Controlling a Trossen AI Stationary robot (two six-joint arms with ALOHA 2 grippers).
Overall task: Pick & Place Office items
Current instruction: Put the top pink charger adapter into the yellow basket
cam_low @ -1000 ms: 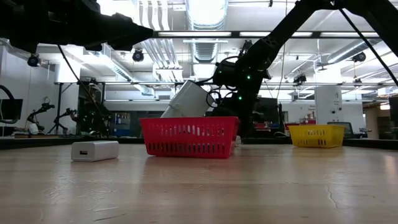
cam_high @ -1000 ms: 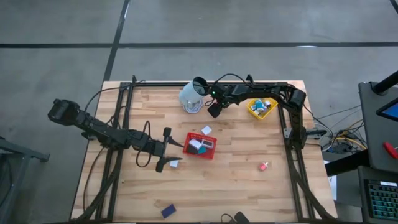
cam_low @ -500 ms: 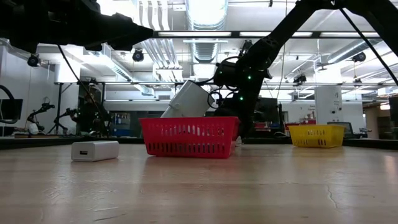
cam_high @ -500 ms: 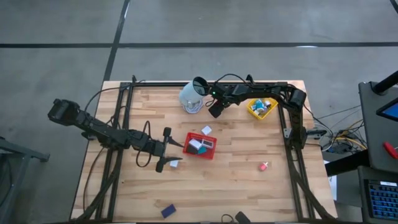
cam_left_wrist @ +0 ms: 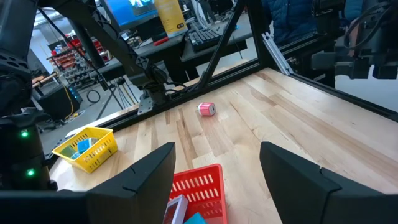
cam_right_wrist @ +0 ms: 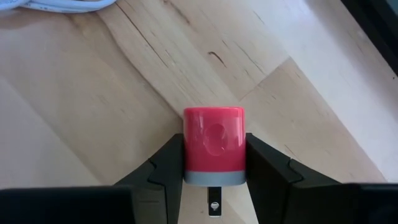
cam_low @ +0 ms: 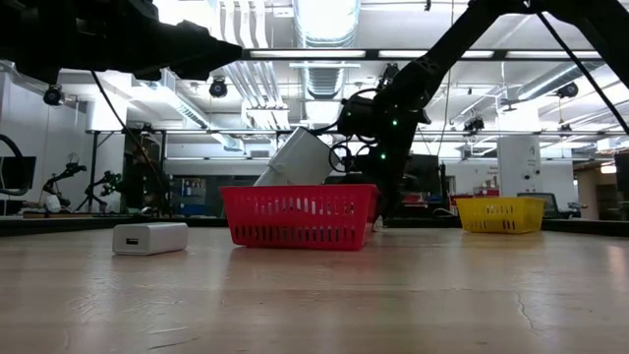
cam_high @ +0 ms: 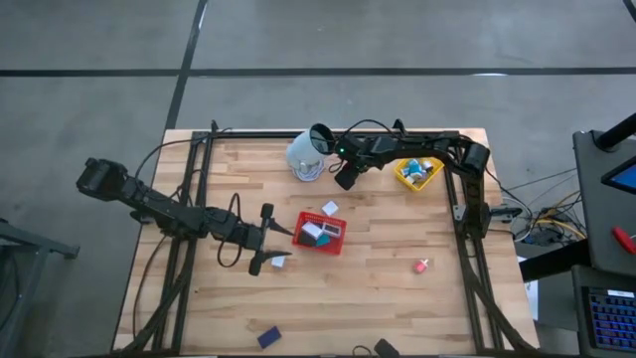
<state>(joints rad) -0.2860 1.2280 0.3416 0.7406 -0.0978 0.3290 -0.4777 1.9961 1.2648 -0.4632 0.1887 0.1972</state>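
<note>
Gripping a red block (cam_right_wrist: pixel 213 144), right tool (cam_right_wrist: pixel 213 163), left tool (cam_left_wrist: pixel 217 163) parted, empty.

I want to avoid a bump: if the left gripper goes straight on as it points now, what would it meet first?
Probably the red tray, just ahead below the open left gripper. Depth is unclear; it might pass over it.

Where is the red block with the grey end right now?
The red block sits clamped between the right gripper's fingers, at the table's far side between the pale cup and yellow tray.
</note>
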